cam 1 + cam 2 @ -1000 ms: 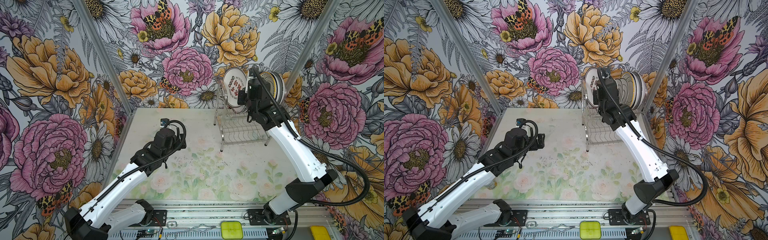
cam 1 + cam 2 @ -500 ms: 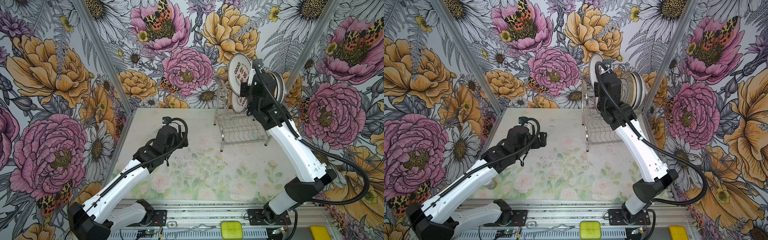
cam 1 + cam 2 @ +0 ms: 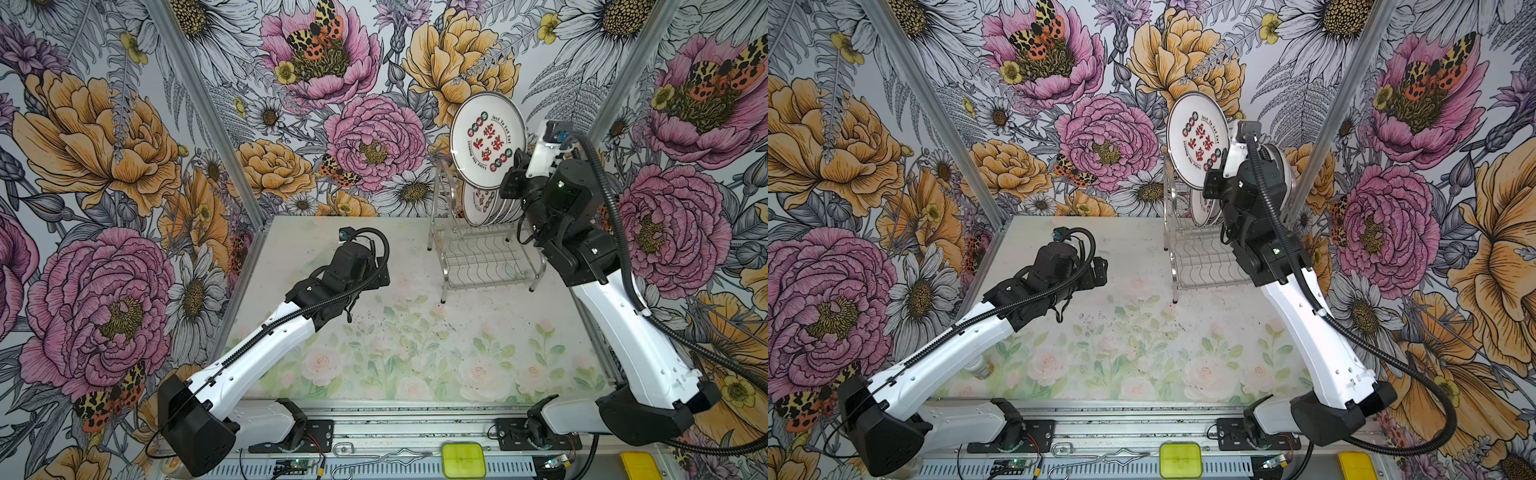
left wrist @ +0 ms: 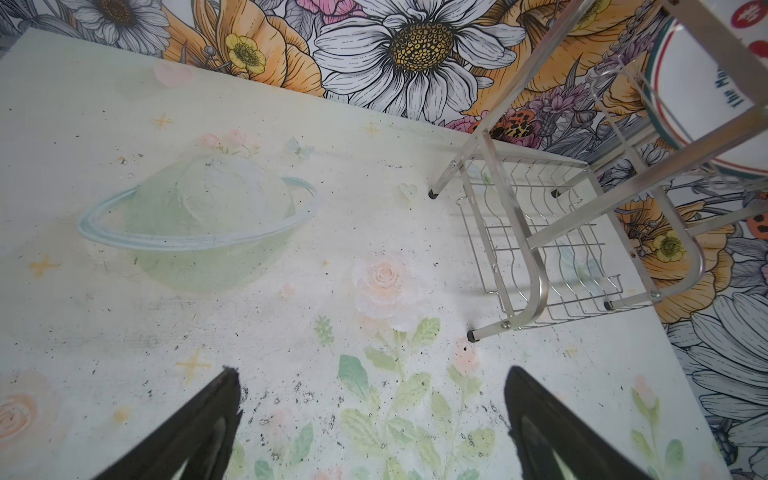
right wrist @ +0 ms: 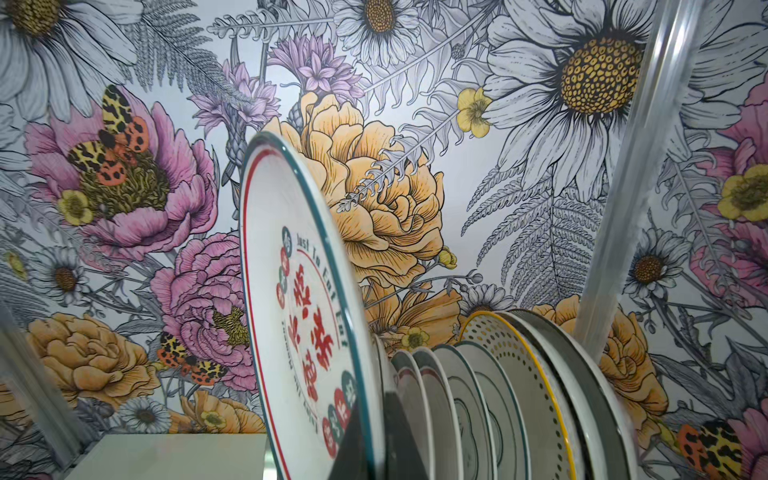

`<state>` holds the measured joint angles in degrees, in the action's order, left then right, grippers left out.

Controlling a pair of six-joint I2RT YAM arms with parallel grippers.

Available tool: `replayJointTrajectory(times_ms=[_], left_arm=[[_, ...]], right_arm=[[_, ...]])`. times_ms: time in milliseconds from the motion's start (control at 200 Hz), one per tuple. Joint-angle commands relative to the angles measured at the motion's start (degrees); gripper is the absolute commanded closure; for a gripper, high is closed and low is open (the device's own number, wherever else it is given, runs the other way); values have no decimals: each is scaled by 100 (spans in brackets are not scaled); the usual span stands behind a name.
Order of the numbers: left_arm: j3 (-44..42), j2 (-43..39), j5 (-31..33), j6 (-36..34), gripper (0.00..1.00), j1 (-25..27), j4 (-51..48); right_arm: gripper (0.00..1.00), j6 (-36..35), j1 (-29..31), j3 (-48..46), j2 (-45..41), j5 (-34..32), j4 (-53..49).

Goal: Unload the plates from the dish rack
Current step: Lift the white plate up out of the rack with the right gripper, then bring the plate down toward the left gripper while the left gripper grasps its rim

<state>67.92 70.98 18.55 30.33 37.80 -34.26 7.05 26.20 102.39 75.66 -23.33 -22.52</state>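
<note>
the right gripper (image 3: 513, 169) pinches the rim of a white plate (image 3: 487, 139) with a green-and-red edge line and red characters ringed by red and green dots, held on edge above the rack (image 3: 484, 257) at 2 o'clock on the table (image 3: 415, 332). other plates (image 5: 511, 386), one dotted with a yellow rim, stand in the rack. the left gripper (image 4: 370, 411) hangs wide open, empty, near 11 o'clock.

One rack (image 3: 482, 257) is standing on one counter (image 3: 374, 353). One plate (image 3: 486, 139) is sitting above the rack in the right tool (image 3: 514, 169). Roughly seven plates (image 5: 511, 395) are standing in the rack, the rear ones overlapping too tightly for a sure count. Two tools are showing, counting the left tool (image 4: 372, 374).
</note>
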Motion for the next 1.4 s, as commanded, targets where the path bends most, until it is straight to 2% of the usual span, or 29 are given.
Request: replayJointTrajectory(times_ms=[0, 200, 385, 645, 866, 1161, 1396], left_arm=[[119, 12, -110, 114, 1, 88, 41], [-94, -116, -408, 189, 1, 220, 156], [-747, -551, -855, 326, 1, 297, 648], [-1743, -1253, -1028, 670, 1, 370, 980], [-2659, -1554, -1911, 864, 1, 379, 2336], [-2853, -1368, -2130, 812, 1, 377, 2760], [-2820, -983, -2333, 869, 1, 263, 2901]], right_arm=[[100, 980, -60, -702, -844, 997, 281], [100, 1804, -114, -1942, -1679, 2114, 115], [100, 2569, -176, -3050, -2203, 2976, 112], [100, 3115, -176, -4536, -2920, 3168, 151], [100, 3560, -137, -5338, -2767, 3447, 534], [100, 3863, -119, -6038, -2668, 3622, 1020], [100, 3956, -123, -6226, -2546, 3756, 1288]])
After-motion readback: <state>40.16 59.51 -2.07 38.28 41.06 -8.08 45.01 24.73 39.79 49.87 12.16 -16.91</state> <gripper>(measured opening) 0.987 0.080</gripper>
